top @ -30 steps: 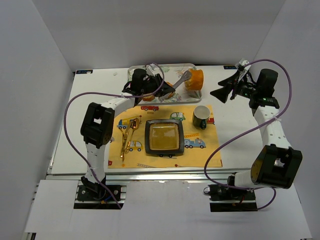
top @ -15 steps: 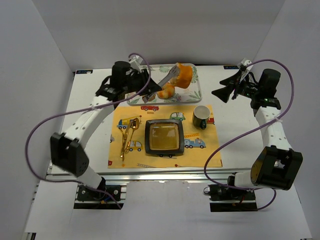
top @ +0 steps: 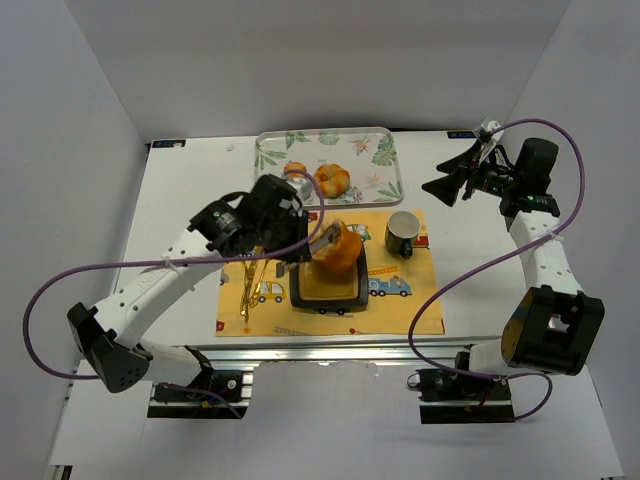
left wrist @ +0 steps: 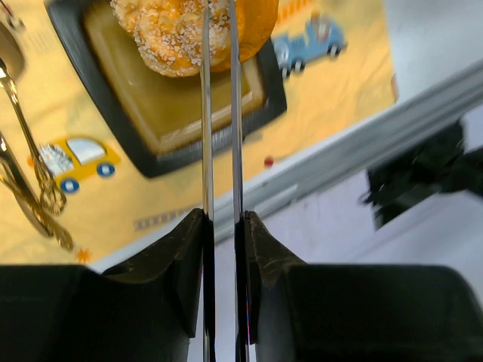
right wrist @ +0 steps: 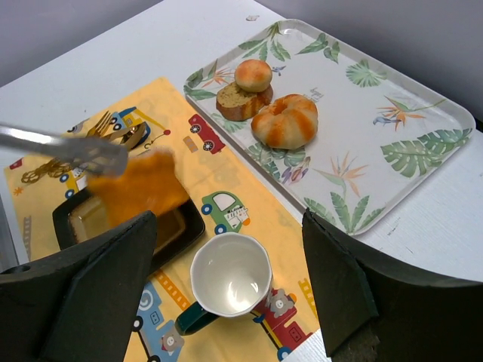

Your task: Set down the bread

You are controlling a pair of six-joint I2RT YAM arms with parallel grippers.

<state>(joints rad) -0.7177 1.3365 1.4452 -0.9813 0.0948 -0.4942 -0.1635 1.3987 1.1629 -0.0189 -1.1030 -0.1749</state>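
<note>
Bread (left wrist: 181, 30) held over dish (left wrist: 124, 113).
Left pincer (left wrist: 224, 219) clenched on tongs (left wrist: 219, 113); right pincer (top: 452, 182) released. Bread likely light, soft: pinch mid-body, gently.

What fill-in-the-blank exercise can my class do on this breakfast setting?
1. The left gripper holds a sesame bun above the black ____.
2. The tray holds ____ pieces of bread.
3. Inside, the mug is ____.
4. The right gripper, holding nothing, is ____.
Missing words: plate; three; empty; open.
</note>
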